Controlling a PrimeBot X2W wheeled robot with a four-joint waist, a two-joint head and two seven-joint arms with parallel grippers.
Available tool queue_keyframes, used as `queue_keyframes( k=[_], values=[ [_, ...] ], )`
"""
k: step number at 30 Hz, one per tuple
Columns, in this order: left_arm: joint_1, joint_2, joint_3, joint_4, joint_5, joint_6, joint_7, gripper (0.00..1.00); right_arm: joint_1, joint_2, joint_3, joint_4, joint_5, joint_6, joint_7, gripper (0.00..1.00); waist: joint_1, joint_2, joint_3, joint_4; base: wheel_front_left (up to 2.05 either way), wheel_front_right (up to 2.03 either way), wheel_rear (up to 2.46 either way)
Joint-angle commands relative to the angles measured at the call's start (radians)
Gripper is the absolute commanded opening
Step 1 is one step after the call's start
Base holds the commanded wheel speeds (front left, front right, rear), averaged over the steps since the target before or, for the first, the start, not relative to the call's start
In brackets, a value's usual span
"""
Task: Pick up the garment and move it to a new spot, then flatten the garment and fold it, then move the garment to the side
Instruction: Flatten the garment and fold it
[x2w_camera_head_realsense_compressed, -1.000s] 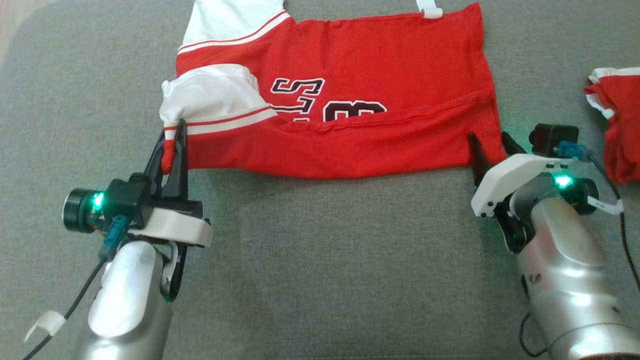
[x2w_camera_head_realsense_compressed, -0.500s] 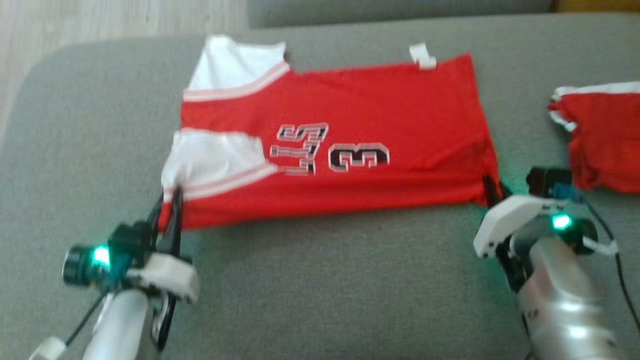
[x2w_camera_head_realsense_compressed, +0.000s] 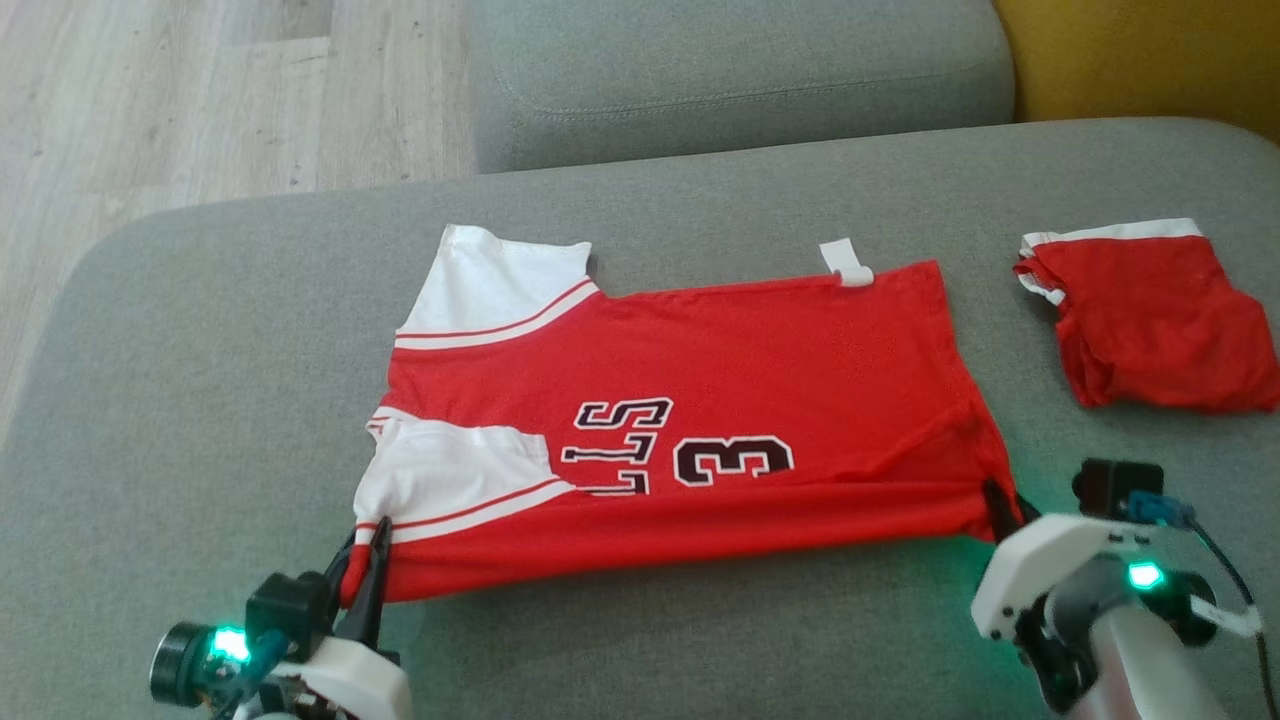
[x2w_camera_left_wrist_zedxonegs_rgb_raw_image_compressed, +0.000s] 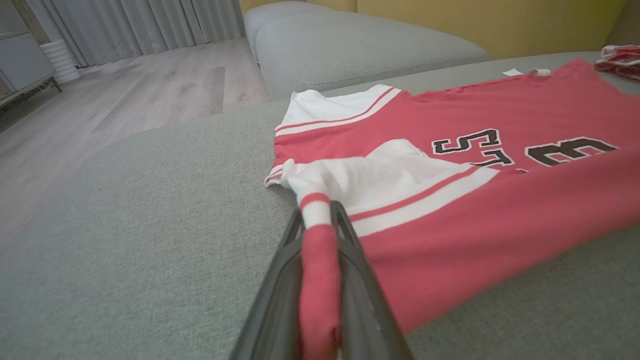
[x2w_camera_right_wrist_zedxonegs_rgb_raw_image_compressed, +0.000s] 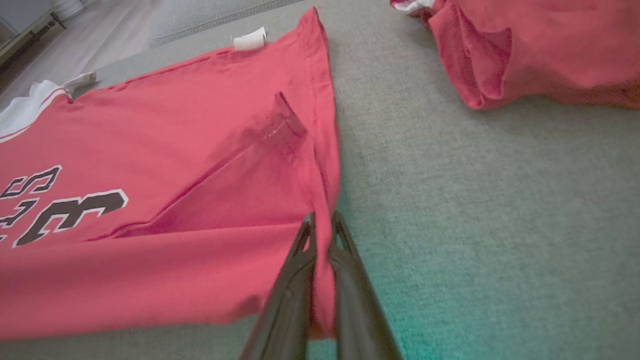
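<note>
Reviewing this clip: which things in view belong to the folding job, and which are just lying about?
In the job: red jersey, spread on the grey couch seat; left gripper, shut on its sleeve-side corner; right gripper, shut on its hem corner.
Lying about: second red garment, bunched to the right; grey cushion behind; wooden floor.

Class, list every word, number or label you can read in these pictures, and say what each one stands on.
"3": dark number, white-outlined, on the red jersey.
"S": dark letter beside it; the letters next to it read "L L", the last one partly hidden under the folded fabric.
White tag on the jersey's far edge: print, if any, too small to read.
</note>
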Motion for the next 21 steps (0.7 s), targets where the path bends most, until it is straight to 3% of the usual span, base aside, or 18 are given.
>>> queue_keyframes(
  k=[1,5,6,7,8,9,10,15,21],
  values=[
    [-0.034,0.024,0.032,-0.037,-0.011,0.010,0.000,0.00,-0.014,-0.005,0.015,-0.065,0.009,-0.001,0.008,0.00,0.0003,-0.0001,0.001,0.000,0.00,0.00,0.00],
    [-0.039,0.022,0.033,-0.045,-0.021,0.012,0.008,0.00,0.031,-0.005,0.019,-0.145,0.022,-0.001,0.039,0.00,0.0003,-0.0001,0.006,-0.001,0.00,0.00,0.00],
    [-0.042,0.021,0.033,-0.046,-0.023,0.013,0.008,0.00,0.037,-0.005,0.018,-0.164,0.025,-0.001,0.037,0.84,0.0003,-0.0001,0.008,-0.002,0.00,0.00,0.00],
    [-0.045,0.020,0.033,-0.046,-0.025,0.014,0.007,0.00,0.042,-0.005,0.018,-0.182,0.034,-0.001,0.034,1.00,0.0003,-0.0001,0.010,-0.002,0.00,0.00,0.00],
    [-0.048,0.019,0.033,-0.048,-0.026,0.017,0.003,0.13,0.046,-0.005,0.023,-0.198,0.045,-0.001,0.030,1.00,0.0003,-0.0001,0.013,-0.002,0.00,0.00,0.00],
    [-0.053,0.018,0.034,-0.050,-0.026,0.020,-0.002,0.49,0.049,-0.005,0.028,-0.215,0.054,-0.001,0.022,1.00,0.0003,-0.0001,0.015,-0.002,0.00,0.00,0.00],
    [-0.058,0.016,0.034,-0.053,-0.027,0.023,-0.009,0.97,0.051,-0.005,0.031,-0.232,0.060,-0.001,0.010,1.00,0.0003,-0.0001,0.018,-0.002,0.00,0.00,0.00],
    [-0.092,-0.002,0.046,-0.086,-0.041,0.036,-0.065,1.00,0.052,-0.005,0.069,-0.317,0.096,-0.001,-0.102,1.00,0.0003,-0.0001,0.038,-0.004,0.00,0.00,0.00],
    [-0.127,-0.032,0.063,-0.152,-0.076,0.012,-0.105,1.00,0.048,-0.005,0.104,-0.360,0.121,-0.001,-0.222,1.00,0.0003,-0.0001,0.060,-0.007,0.00,0.00,0.00]
  ],
)
